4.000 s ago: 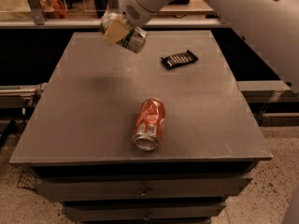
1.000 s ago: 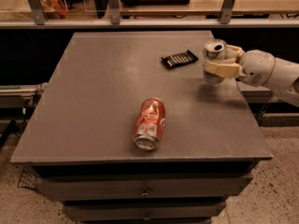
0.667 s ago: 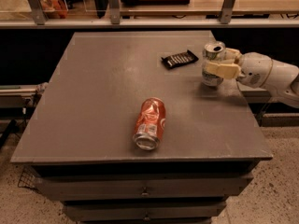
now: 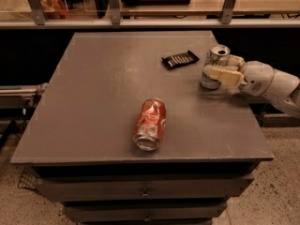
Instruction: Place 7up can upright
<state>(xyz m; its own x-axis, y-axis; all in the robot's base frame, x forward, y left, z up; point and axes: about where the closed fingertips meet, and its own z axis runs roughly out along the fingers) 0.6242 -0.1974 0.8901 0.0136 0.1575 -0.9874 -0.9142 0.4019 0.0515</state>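
The 7up can, silver-white with green lettering, stands upright near the right edge of the grey table. My gripper reaches in from the right, its cream fingers open around the can's body. The can's base is at or just above the table top. The white arm extends off to the right.
An orange-red dented soda can lies on its side near the table's front middle. A black snack bar lies left of the 7up can. Drawers sit below the table. A railing and shelf run along the back.
The gripper carried the 7up can from high at the back left to the table's right side and turned it upright. In the last second it has shifted slightly right and down.
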